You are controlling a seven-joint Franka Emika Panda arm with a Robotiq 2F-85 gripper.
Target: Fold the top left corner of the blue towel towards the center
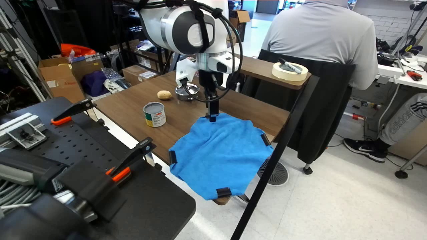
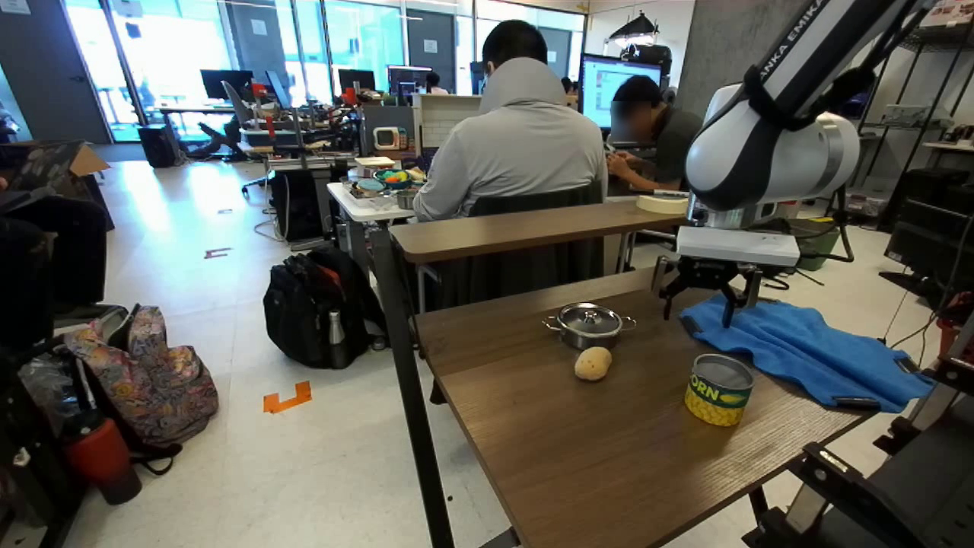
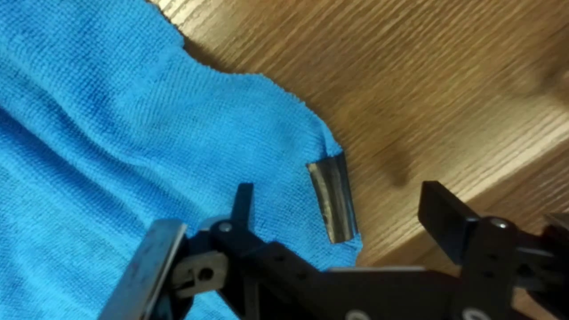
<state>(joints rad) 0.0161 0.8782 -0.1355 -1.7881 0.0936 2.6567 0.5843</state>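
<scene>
The blue towel (image 1: 222, 156) lies spread and slightly rumpled over one end of the table, with strips of black tape at its corners. It also shows in an exterior view (image 2: 806, 342) and in the wrist view (image 3: 133, 133). My gripper (image 3: 338, 186) is open and empty, pointing down at one taped corner. In the wrist view the strip of black tape (image 3: 334, 198) lies between the two fingers, one finger over the cloth and the other over bare wood. In both exterior views the gripper (image 1: 212, 118) (image 2: 698, 313) is at the towel's inner edge. Whether the fingertips touch anything I cannot tell.
On the table (image 2: 548, 434) stand a corn can (image 1: 154, 114), a potato (image 1: 164, 95) and a lidded metal pot (image 1: 186, 92). A raised shelf with a tape roll (image 1: 289, 71) runs along one side. A black desk with clamps (image 1: 131, 158) stands along the opposite side.
</scene>
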